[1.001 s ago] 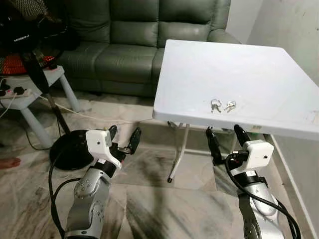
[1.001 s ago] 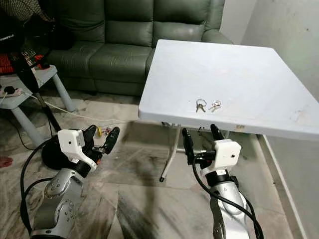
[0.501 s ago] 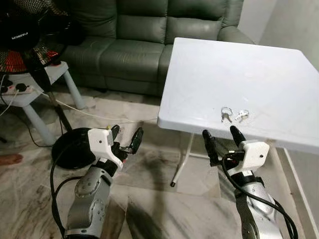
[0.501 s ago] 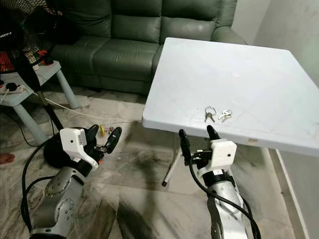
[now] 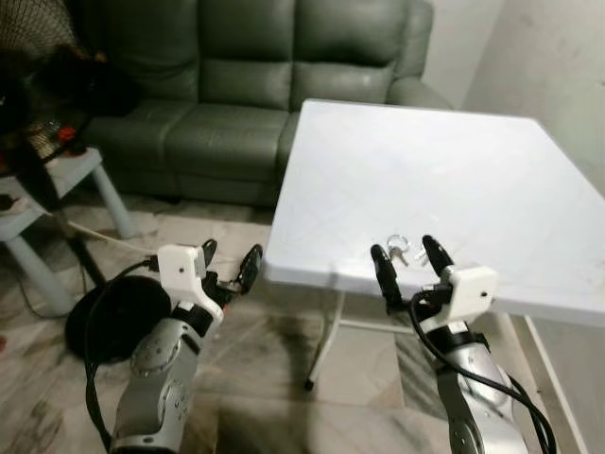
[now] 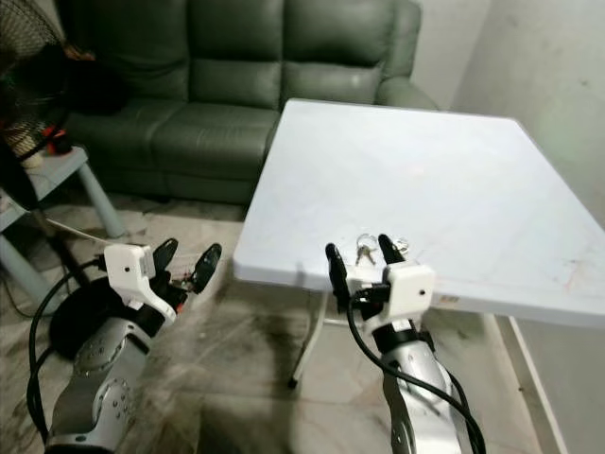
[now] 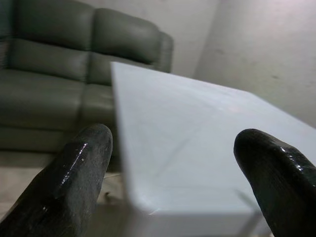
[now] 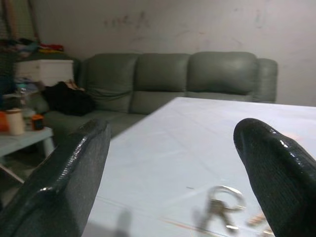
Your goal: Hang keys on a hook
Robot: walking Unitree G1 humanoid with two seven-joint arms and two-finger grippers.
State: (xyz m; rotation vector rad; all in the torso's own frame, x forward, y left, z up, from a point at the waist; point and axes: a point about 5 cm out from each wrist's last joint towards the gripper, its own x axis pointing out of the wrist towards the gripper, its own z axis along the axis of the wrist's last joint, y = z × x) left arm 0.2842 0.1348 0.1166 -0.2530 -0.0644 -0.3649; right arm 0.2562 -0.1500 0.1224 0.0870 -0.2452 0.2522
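The keys [image 5: 405, 252] lay flat near the white tabletop [image 5: 454, 180] edge, probably light, hard and slippery, best pinched at the ring by the right claw [image 5: 408, 264], its fingers apart.

No text, label, brand or number can be read in any of the views. The surfaces that are seen — table [image 5: 454, 170], sofa [image 5: 236, 85], wall [image 8: 148, 24] — are plain, and the small items on the side table [image 8: 24, 136] are too blurred to be read.
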